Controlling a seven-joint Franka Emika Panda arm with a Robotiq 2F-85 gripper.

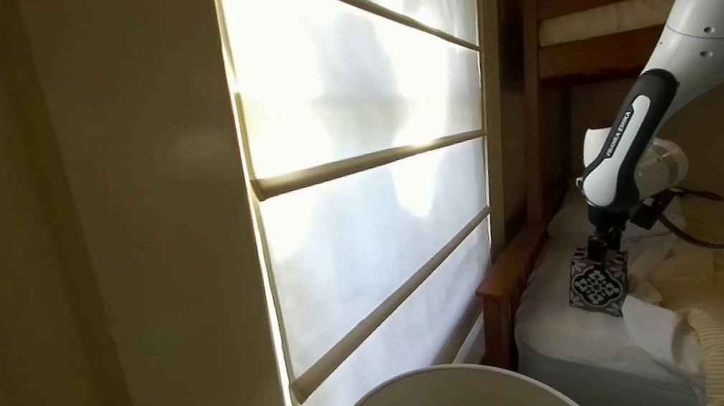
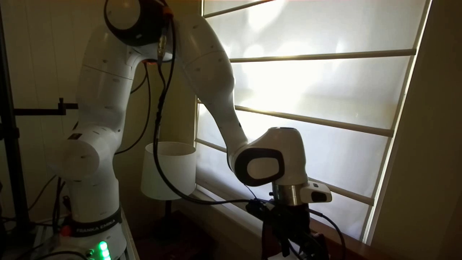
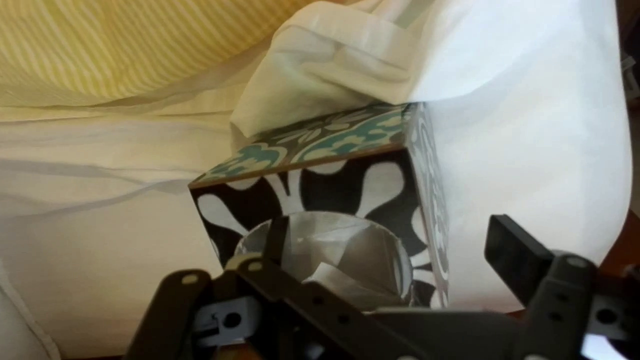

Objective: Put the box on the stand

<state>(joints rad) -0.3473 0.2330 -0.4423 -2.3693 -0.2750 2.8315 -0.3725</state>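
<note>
The box [image 1: 597, 285], patterned in black and white, rests on the bed in an exterior view. In the wrist view the box [image 3: 332, 187] shows a round hole in its upper face and some teal on one side. My gripper [image 3: 392, 235] is open: one finger is at the hole and the other is outside the box's right side, apart from it. The gripper [image 1: 605, 246] is right at the box's top in an exterior view. The gripper [image 2: 301, 234] also shows dark in an exterior view, with the box not clearly visible. A dark stand-like top [image 2: 187, 231] lies under a lamp, poorly lit.
A white lampshade [image 2: 168, 173] stands by the window, and a lampshade rim [image 1: 450, 372] shows in an exterior view. Bunched white and yellow striped bedding [image 3: 330, 65] touches the box's back. A wooden bed post [image 1: 497, 319] and rail stand beside the mattress.
</note>
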